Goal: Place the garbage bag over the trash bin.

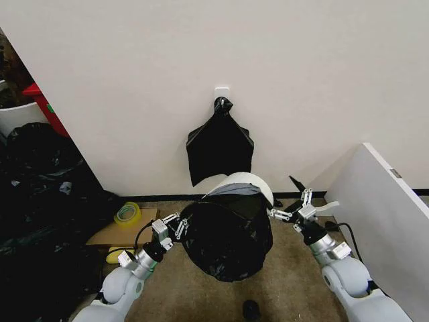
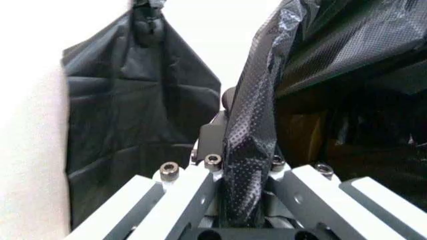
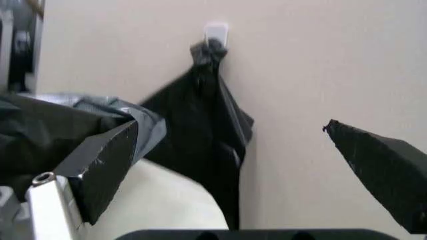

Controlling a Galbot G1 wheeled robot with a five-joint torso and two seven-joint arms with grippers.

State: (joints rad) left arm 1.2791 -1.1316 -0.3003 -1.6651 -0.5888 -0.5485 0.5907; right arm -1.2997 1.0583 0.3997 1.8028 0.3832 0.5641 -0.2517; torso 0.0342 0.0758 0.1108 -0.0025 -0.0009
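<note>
in the middle of the head view the shiny black garbage bag [image 1: 228,235] covers most of the cream trash bin [image 1: 249,182] on the floor. behind it, a flat black bag bundle [image 1: 220,149] hangs from a white hook [image 1: 222,92]. the left tool [image 1: 175,225] pinches the bag's dotted edge [image 2: 250,145]. the right tool [image 1: 295,201] is spread wide beside the bin. a tape roll [image 1: 127,213] lies at lower left.

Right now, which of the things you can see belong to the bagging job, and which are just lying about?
Part of the job:
- garbage bag, draped over the bin
- trash bin, rim showing at the back
- left gripper, shut on the bag's edge
- right gripper, open beside the bag

Lying about:
- bag bundle on the white hook
- tape roll
- heap of black plastic
</note>
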